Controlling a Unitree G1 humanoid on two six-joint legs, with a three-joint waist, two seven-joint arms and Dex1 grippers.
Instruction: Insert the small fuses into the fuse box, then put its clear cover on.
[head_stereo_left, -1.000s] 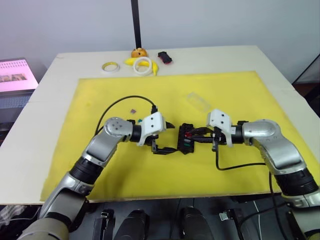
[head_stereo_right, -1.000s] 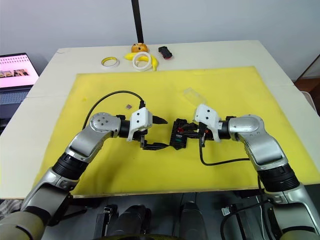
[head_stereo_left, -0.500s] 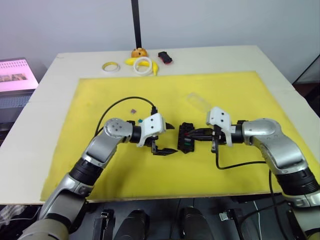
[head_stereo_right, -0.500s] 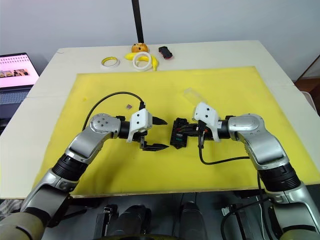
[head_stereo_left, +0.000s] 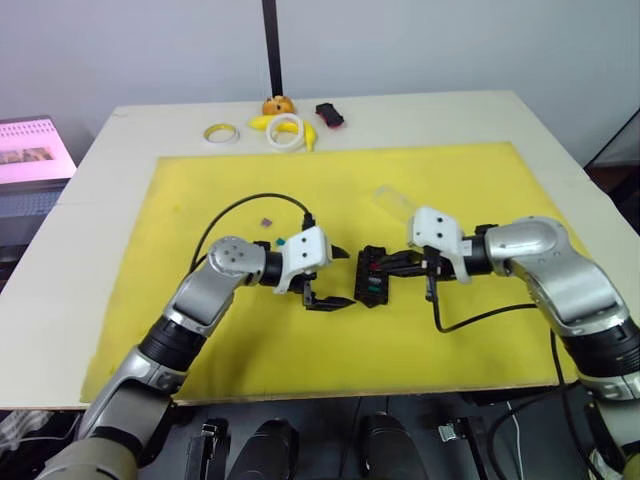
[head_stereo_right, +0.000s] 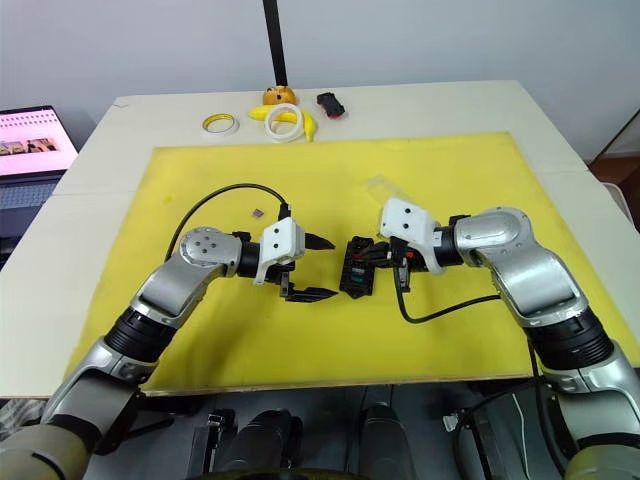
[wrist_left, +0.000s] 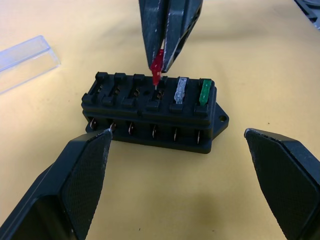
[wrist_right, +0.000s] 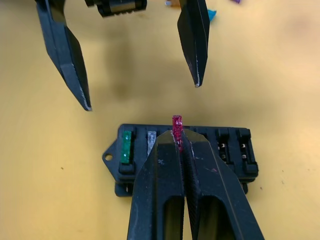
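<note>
The black fuse box (wrist_left: 152, 112) lies on the yellow mat (head_stereo_left: 200, 200) between my two grippers. A green fuse (wrist_left: 205, 91) and a grey fuse (wrist_left: 180, 91) sit in two neighbouring slots at one end. My right gripper (wrist_right: 177, 132) is shut on a red fuse (wrist_left: 156, 67), whose lower end meets the slot beside the grey one. My left gripper (head_stereo_left: 347, 277) stands open just left of the box, its fingertips pointing towards it. The clear cover (head_stereo_left: 395, 200) lies on the mat beyond the box. A purple fuse (head_stereo_left: 266, 222) and a blue fuse (head_stereo_left: 281, 241) lie loose near my left wrist.
Two tape rings (head_stereo_left: 220, 133) (head_stereo_left: 286, 128), a banana (head_stereo_left: 262, 122) and a black and red toy car (head_stereo_left: 329, 114) sit at the table's far edge. A laptop (head_stereo_left: 30, 150) stands off the table's left side. Cables loop from both wrists over the mat.
My right gripper has shifted slightly left over the fuse box, still holding the red fuse. The left gripper has stayed open in the same place.
</note>
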